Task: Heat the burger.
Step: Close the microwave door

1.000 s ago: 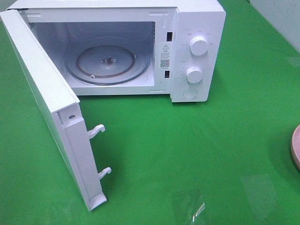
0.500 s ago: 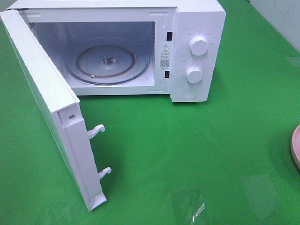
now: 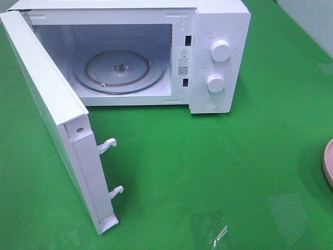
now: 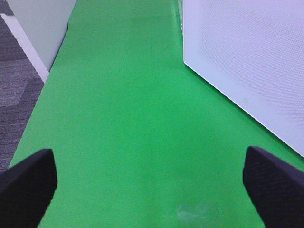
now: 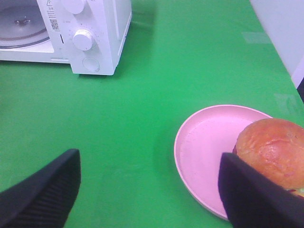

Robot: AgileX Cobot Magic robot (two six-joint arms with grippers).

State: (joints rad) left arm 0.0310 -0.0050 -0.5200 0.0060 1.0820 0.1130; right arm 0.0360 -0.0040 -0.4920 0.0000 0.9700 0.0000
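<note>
Green mat (image 3: pixel 218 166) covers the whole tabletop, pale wall panels at the edges. Burger (image 5: pixel 275 152) sits on pink plate (image 5: pixel 209 147), toward the plate's far side from the microwave, glossy orange-brown bun on top, a bit of lettuce visible low at the frame edge. Plate lies flat on the mat, well apart from the microwave (image 3: pixel 218 57); in the high view only a sliver of plate rim (image 3: pixel 328 164) shows at the right edge, burger out of frame there. Right gripper (image 5: pixel 147 190) hovers above the mat near the plate, jaws spread wide, nothing between them; one finger (image 5: pixel 256 194) overlaps the plate rim and burger edge in view, contact unclear. Microwave stands at the back of the table, door (image 3: pixel 57 120) swung fully open to the left, glass turntable (image 3: pixel 119 70) bare inside, two white knobs (image 3: pixel 221 51) on the control panel. Left gripper (image 4: pixel 149 185) hangs over bare mat beside the open door's outer face (image 4: pixel 247 61), jaws at full spread, holding nothing. Grey carpet floor (image 4: pixel 16 85) visible past the table edge.
</note>
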